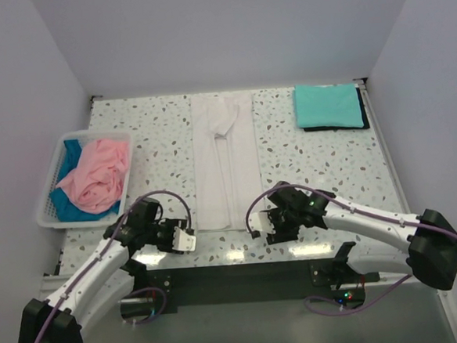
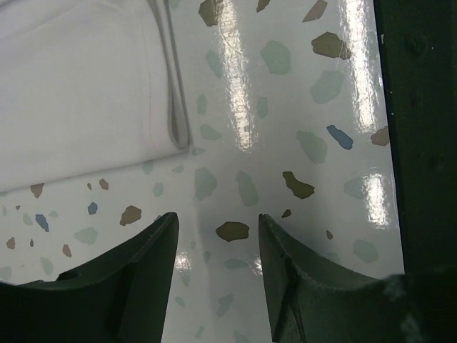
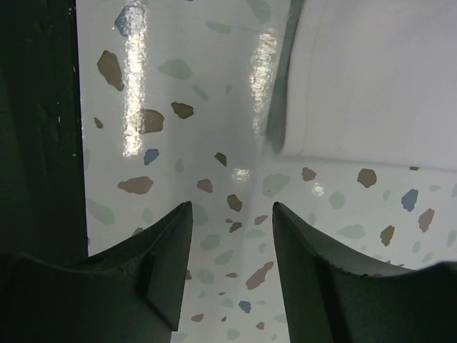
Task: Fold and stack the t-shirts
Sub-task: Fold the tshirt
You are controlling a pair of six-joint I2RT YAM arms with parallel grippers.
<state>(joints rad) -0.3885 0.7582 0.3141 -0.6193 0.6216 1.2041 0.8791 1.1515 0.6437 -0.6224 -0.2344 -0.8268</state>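
jaws are spread on left gripper [image 2: 218, 223] and right gripper [image 3: 233, 211] beside white t-shirt [image 1: 226, 156]; layers could be missed if pinched shallowly.

A: Is the table [image 2: 300, 93] shiny?
B: Yes, smooth and shiny, with little specks. The white shirt [image 2: 78, 86] is soft, dull cloth. The basket [image 1: 48, 188] looks like white plastic.
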